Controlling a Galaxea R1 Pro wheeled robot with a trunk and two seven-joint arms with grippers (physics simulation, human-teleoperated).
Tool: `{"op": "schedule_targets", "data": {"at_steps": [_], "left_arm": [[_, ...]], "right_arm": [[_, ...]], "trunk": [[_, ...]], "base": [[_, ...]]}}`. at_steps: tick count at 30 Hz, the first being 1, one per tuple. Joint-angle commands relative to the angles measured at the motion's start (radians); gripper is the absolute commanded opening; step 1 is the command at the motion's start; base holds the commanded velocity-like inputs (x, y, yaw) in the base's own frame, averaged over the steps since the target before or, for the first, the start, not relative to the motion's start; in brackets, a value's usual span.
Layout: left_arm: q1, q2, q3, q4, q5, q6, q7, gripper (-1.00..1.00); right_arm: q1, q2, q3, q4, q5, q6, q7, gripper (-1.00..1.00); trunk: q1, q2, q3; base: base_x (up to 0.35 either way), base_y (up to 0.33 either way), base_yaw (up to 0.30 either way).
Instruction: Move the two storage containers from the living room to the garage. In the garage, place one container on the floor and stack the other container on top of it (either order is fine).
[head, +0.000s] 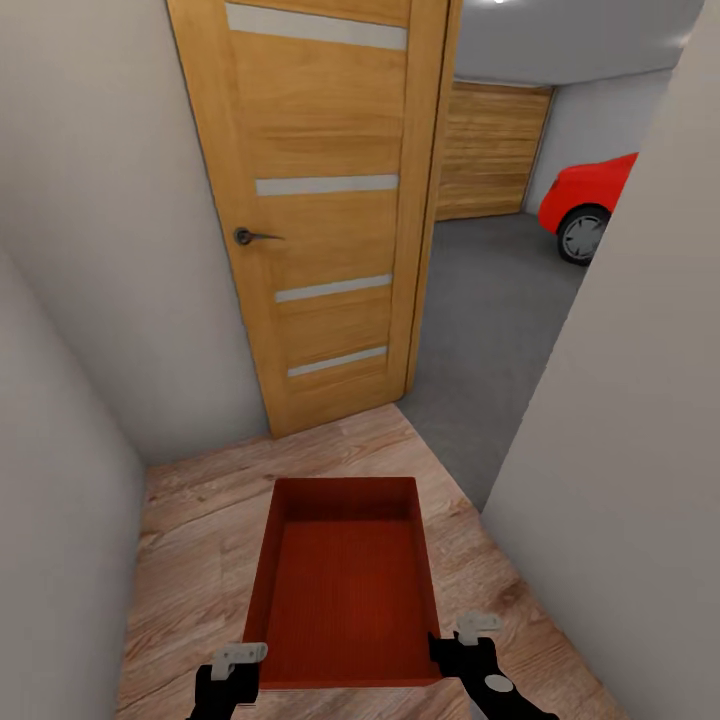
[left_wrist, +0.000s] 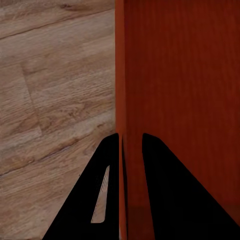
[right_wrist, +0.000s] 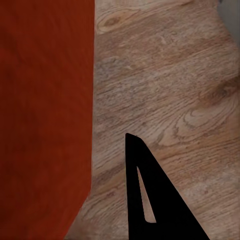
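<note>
One orange-red storage container is carried low in front of the robot, open side up, above the light wood-plank floor of a narrow hallway. Left claw sits at the near left corner; in the left wrist view its two fingers straddle the thin wall, one inside, one outside, so it's clenched on the rim. Right claw is at the near right corner, but in the right wrist view just one finger appears, outside the bin wall w/ a gap between; can't tell whether it's gripping.

Ahead: wooden door swung open, and past it the garage w/ dark grey concrete floor, a wood-panelled garage door at the back, and the front of a red car.

Progress, as a judgement: roughly mid-transport of one bin. It's out of the living room, not yet through the doorway. Left to do: roll in, set it on the concrete, then handle the second bin and stack. No bin lies on the visible patch of concrete.
</note>
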Motion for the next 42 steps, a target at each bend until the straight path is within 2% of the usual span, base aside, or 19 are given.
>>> {"op": "schedule_targets", "data": {"at_steps": [1, 18, 42], "left_arm": [[-0.001, 0.001, 0.015, 0.0, 0.008, -0.003, 0.008, -1.0], [-0.001, 0.001, 0.015, 0.0, 0.009, -0.003, 0.008, -1.0], [-0.001, 0.001, 0.015, -0.001, 0.009, -0.003, 0.008, -1.0]], "right_arm": [[-0.001, -0.016, -0.008, 0.001, 0.0, -0.004, -0.011, -1.0], [-0.001, -0.016, -0.008, 0.001, 0.0, -0.004, -0.011, -1.0], [-0.001, -0.016, -0.008, 0.001, 0.0, -0.004, -0.011, -1.0]], "trunk": [[0.0, 0.0, -0.001], [0.0, 0.0, -0.001], [0.0, 0.0, -0.001]], "base": [[0.214, 0.132, -0.003], [0.207, 0.1, 0.0], [0.036, 0.006, 0.0]]}}
